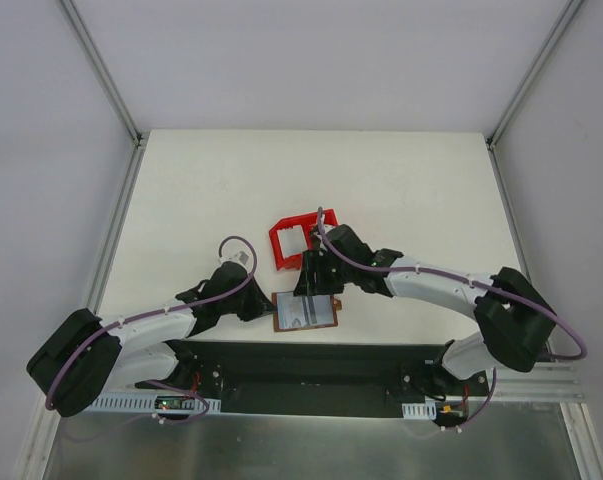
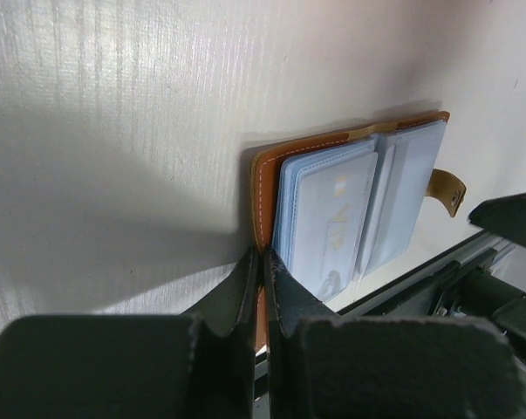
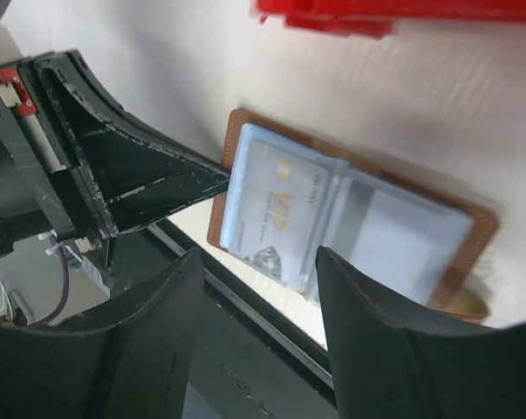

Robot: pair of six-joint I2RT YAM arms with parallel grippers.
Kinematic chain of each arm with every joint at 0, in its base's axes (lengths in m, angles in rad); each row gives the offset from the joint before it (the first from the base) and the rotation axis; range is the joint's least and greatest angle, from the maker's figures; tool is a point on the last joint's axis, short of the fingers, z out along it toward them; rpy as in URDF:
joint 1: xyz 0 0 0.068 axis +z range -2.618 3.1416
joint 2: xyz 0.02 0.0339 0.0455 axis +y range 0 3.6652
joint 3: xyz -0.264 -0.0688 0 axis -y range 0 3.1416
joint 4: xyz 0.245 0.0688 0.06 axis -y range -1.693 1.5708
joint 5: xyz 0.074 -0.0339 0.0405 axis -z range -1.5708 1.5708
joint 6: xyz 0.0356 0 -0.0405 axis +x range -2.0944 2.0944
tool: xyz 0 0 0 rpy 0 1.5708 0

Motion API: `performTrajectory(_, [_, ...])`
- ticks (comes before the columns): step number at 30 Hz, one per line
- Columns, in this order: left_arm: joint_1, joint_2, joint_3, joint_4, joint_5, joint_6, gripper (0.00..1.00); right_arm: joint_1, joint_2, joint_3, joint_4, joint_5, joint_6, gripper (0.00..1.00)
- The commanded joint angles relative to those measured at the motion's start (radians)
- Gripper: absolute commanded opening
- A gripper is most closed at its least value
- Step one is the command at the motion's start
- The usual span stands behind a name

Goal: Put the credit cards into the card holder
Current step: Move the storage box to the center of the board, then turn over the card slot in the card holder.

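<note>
One card holder (image 1: pixel 306 311) lay open and flat on the white table (image 1: pixel 401 190), near the front edge and between the two arms. Its brown cover faced down and its pale blue-grey pockets faced up. Two pocket pages showed, one on each side of the centre fold. One strap tab (image 2: pixel 446 188) stuck out from the right side of the cover.

One credit card (image 3: pixel 276 205) could be counted. It was whitish with gold lettering and sat in the pocket page nearer the left arm. Whether the other page held a card could not be told, and no loose cards showed on the table.

The left gripper (image 1: pixel 268 308) reached in low from the left. Its two fingers (image 2: pixel 245 288) were pressed together on the brown edge of the card holder, pinching the cover just beside the card.

The right gripper (image 3: pixel 258 262) hung above the open holder, pointing down at it. Its two fingers (image 3: pixel 367 323) stood well apart with nothing between them, and the card and pockets showed through the gap. The fingertips did not touch the holder.

One red bin (image 1: pixel 277 245) stood just behind the holder, further from the arms.
</note>
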Motion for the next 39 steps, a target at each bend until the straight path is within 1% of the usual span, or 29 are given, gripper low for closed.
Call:
performTrajectory(1, [0.005, 0.009, 0.023, -0.01, -0.006, 0.008, 0.0, 0.042, 0.046, -0.023, 0.095, -0.014, 0.096, 0.57])
performTrajectory(2, [0.005, 0.008, 0.023, -0.01, -0.004, 0.007, 0.0, 0.048, 0.057, -0.027, 0.127, -0.024, 0.107, 0.57])
performTrajectory(12, [0.005, -0.006, 0.013, -0.01, -0.009, -0.001, 0.0, 0.092, 0.149, -0.011, 0.16, -0.05, 0.121, 0.56])
performTrajectory(17, [0.005, -0.007, 0.013, -0.011, -0.007, -0.001, 0.0, 0.101, 0.2, 0.025, 0.138, -0.074, 0.121, 0.56])
performTrajectory(20, [0.005, -0.01, 0.012, -0.013, -0.01, -0.001, 0.0, 0.108, 0.186, 0.025, 0.127, -0.054, 0.107, 0.56])
performTrajectory(26, [0.005, -0.017, 0.007, -0.011, -0.012, -0.004, 0.0, 0.108, 0.092, -0.001, 0.104, 0.031, 0.081, 0.58])
performTrajectory(30, [0.005, -0.015, 0.007, -0.011, -0.012, -0.003, 0.0, 0.109, 0.083, 0.005, 0.029, 0.084, 0.075, 0.58])
performTrajectory(35, [0.005, -0.017, 0.009, -0.011, -0.011, -0.003, 0.0, 0.108, 0.135, 0.015, 0.02, 0.056, 0.083, 0.58])
performTrajectory(39, [0.005, -0.017, 0.01, -0.011, -0.009, -0.003, 0.0, 0.117, 0.164, 0.028, 0.054, 0.015, 0.083, 0.58])
